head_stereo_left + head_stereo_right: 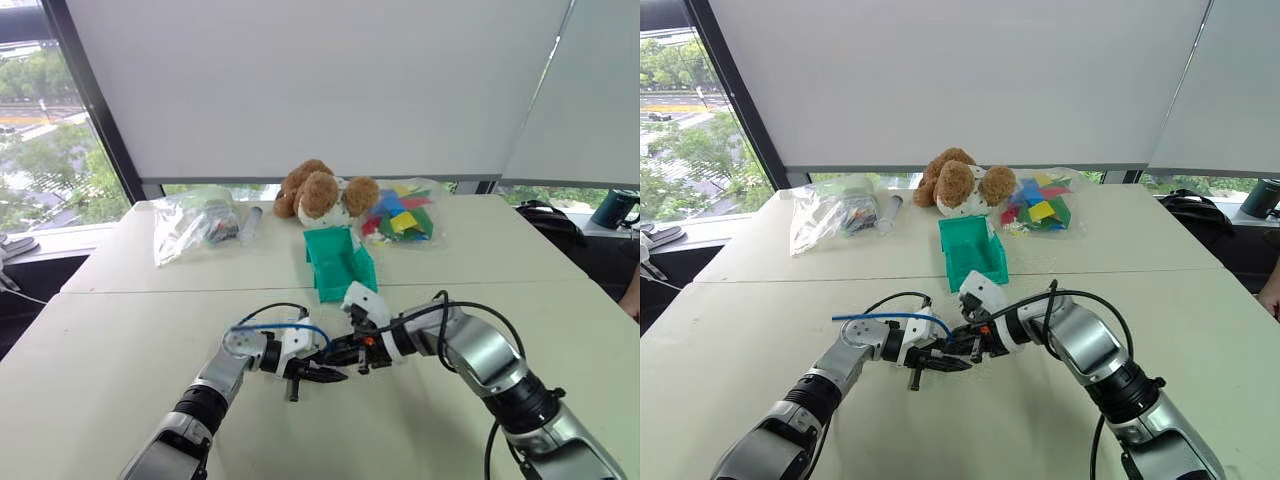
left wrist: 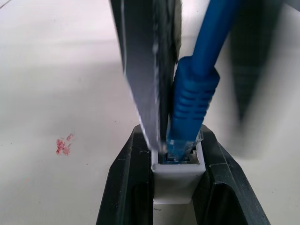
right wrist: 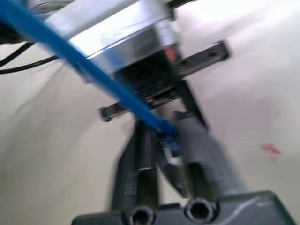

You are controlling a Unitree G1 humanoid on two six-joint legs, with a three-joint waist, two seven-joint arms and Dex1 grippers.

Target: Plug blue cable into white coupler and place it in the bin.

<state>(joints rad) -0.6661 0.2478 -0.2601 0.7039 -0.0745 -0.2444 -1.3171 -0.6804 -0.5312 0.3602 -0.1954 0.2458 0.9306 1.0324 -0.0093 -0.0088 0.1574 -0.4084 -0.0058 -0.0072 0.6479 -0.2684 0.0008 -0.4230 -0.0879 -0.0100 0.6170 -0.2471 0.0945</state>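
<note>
My left end effector point(image 2: 180, 187) grasps one white coupler point(image 2: 178, 176) above the table's point(image 1: 120, 340) near middle; my opened right end effector point(image 3: 171, 159) straddles one blue cable point(image 2: 194, 103), plugged in. One bin point(image 1: 340, 262) sits mid-table.

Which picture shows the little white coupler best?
The left wrist view: the white coupler sits close up between the left fingers, the blue cable entering it. In the eye views it hides between the hands; the right wrist view blurs it.

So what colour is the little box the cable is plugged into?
White. The coupler shows best in the left wrist view, with the blue cable plugged in.
</note>
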